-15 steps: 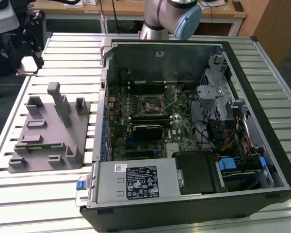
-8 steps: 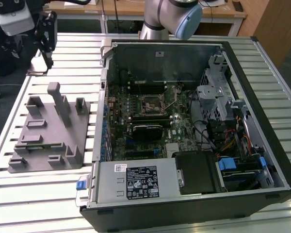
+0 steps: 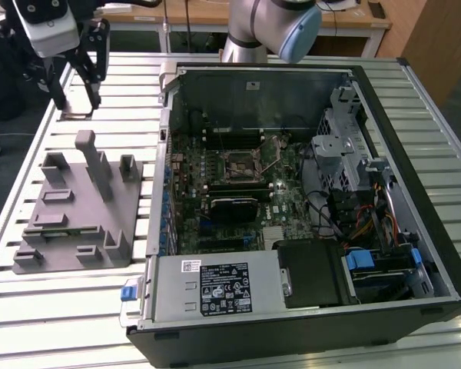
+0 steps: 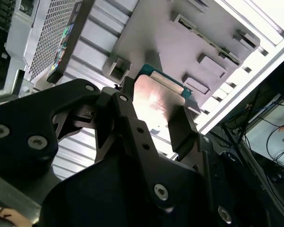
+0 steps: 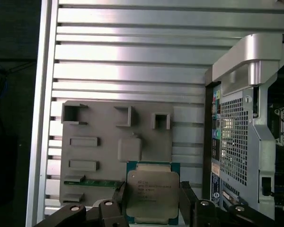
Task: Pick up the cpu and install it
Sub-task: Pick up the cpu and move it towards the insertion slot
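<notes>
The cpu [image 5: 153,195] is a flat square chip with a pale silver top and a green rim, and my gripper [image 5: 154,202] is shut on it, one black finger on each side. In the second wrist view the cpu [image 4: 157,99] sits between the two fingers [image 4: 181,128], lifted above the grey tray [image 4: 180,42]. In the exterior view my gripper [image 3: 77,104] hangs at the far left, beyond the grey tray [image 3: 69,223], with the cpu [image 3: 77,115] seen edge-on as a thin plate. The motherboard's open socket [image 3: 238,165] lies inside the computer case [image 3: 384,254].
The grey tray [image 5: 109,161] has upright blocks and a green circuit strip [image 5: 92,183] in one slot. The open case's metal rear wall [image 5: 244,118] stands beside it. Cables and drive cages [image 3: 353,177] fill the exterior view's right side of the case. The slatted aluminium table [image 3: 54,307] surrounds everything.
</notes>
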### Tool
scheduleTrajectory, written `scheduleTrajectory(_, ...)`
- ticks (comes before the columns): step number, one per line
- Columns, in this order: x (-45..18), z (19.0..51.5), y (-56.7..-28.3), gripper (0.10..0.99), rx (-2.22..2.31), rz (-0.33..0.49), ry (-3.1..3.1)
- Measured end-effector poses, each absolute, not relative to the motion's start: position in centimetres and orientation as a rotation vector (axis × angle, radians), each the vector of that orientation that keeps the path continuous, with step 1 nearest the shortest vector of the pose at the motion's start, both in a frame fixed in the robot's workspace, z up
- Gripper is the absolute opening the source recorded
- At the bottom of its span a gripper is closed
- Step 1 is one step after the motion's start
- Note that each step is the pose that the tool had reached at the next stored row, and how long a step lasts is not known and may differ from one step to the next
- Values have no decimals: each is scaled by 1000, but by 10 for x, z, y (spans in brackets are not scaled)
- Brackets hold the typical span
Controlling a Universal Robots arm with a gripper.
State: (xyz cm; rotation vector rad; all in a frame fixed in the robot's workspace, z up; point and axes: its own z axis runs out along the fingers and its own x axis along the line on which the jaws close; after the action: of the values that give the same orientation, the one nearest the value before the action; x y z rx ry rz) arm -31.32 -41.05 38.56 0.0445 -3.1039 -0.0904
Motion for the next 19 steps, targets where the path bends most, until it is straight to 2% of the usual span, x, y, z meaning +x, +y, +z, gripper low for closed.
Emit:
scheduleTrajectory(9,-264,385,-410,533,45,-90,-3104)
scheduleTrajectory(19,-237,385,-409,533,45,-90,-3104)
